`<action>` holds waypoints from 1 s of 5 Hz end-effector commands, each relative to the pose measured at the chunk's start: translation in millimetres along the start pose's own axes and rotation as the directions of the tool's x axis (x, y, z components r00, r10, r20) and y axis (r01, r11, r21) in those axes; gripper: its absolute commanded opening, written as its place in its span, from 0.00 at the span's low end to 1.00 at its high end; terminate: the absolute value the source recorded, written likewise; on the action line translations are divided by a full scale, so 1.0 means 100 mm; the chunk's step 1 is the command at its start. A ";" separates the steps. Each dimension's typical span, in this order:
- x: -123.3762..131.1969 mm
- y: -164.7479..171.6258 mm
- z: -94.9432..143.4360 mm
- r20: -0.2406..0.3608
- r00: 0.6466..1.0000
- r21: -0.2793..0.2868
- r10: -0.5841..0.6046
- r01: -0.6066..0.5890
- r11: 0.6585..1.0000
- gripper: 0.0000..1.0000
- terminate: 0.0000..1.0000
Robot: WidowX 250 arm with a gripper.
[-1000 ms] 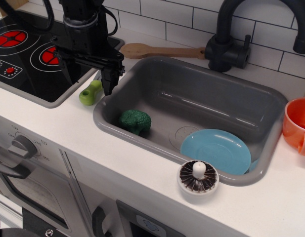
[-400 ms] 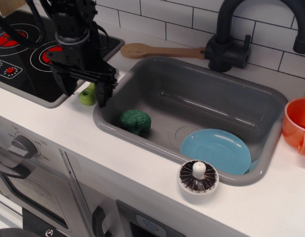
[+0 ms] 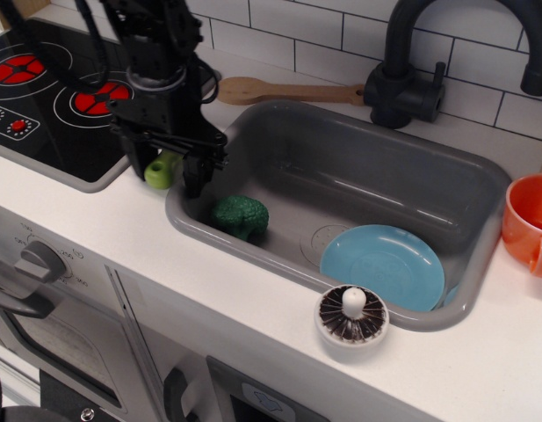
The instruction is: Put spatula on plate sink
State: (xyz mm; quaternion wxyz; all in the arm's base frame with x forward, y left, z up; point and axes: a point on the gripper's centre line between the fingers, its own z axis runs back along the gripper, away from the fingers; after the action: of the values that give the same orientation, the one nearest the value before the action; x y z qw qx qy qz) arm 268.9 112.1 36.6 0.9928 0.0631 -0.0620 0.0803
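Note:
The spatula (image 3: 160, 170) lies on the white counter between the stove and the sink's left rim; only its lime-green handle shows, and the blade is hidden behind my arm. My gripper (image 3: 167, 173) is low over it and open, with one black finger on each side of the handle. The light-blue plate (image 3: 383, 266) lies in the front right corner of the grey sink (image 3: 358, 171), well to the right of the gripper.
A green broccoli toy (image 3: 240, 216) sits in the sink's front left. A white ribbed disc with a knob (image 3: 352, 316) rests on the counter just in front of the sink. A wooden spoon (image 3: 279, 90) and a black faucet (image 3: 401, 79) stand behind the sink. An orange cup (image 3: 527, 224) is at the right, the stove (image 3: 33, 105) at the left.
My gripper has come down and shifted slightly, so that its fingers now straddle the green handle. The spatula, the plate and the broccoli have stayed where they were.

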 end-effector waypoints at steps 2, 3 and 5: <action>0.13 0.05 0.19 0.037 0.999 -0.036 0.027 -0.025 0.999 0.00 0.00; 0.22 -0.05 0.42 0.042 0.997 -0.080 0.061 -0.058 0.995 0.00 0.00; 0.30 -0.57 0.63 0.008 0.996 -0.131 0.090 -0.088 0.987 0.00 0.00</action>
State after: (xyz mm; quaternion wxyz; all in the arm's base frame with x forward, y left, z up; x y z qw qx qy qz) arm 293.7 43.9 77.0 0.9924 -0.0070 -0.0441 0.1150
